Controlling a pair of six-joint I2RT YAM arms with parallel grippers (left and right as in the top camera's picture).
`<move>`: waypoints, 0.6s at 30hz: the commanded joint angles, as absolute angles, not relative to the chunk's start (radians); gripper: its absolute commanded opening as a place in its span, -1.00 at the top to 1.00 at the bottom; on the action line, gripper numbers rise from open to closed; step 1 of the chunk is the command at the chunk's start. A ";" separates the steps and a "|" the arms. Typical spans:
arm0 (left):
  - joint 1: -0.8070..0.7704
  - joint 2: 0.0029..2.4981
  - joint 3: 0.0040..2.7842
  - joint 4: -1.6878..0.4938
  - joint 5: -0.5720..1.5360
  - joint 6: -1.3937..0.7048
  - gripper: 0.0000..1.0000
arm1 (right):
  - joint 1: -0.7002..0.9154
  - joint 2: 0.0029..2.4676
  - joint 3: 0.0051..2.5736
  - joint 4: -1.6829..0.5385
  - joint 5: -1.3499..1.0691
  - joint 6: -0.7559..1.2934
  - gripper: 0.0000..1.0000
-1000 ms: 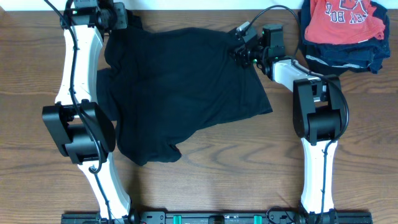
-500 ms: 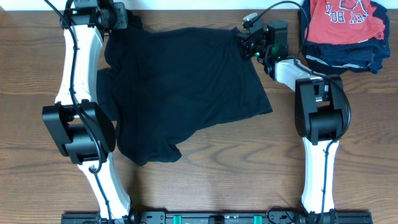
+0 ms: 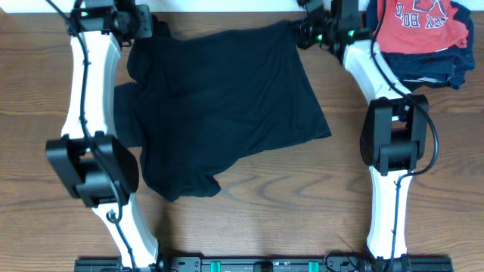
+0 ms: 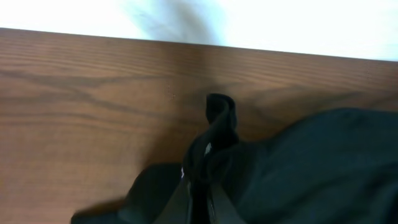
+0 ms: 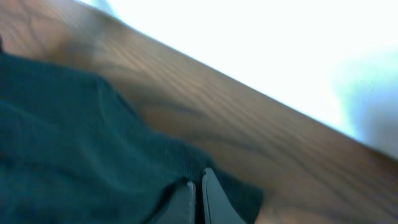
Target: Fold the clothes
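Note:
The black T-shirt lies spread over the middle of the wooden table, its lower part bunched toward the front left. My left gripper holds its far left corner, and in the left wrist view the jaws are shut on a pinch of black fabric that sticks up past the tips. My right gripper is at the far right corner. The right wrist view has its jaws shut on the ribbed edge of the shirt.
A red shirt with white lettering lies on folded navy garments at the back right, just beside the right arm. The table's far edge runs close behind both grippers.
The right gripper closed on the shirt's far right corner and drew it toward the table's far edge, pulling that edge straighter. The left gripper kept its hold and barely moved.

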State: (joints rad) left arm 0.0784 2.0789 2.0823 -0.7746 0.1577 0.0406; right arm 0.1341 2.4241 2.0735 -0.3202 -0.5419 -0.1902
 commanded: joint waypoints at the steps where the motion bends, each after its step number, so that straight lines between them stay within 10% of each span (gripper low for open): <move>1: 0.082 1.991 2.090 -0.830 0.155 0.033 0.88 | 0.118 2.381 2.194 -0.450 -0.546 -0.298 0.98; 18: 0.170 1.948 2.089 -1.275 0.033 -0.001 0.88 | 0.024 2.381 2.448 -1.043 -0.498 -0.354 0.95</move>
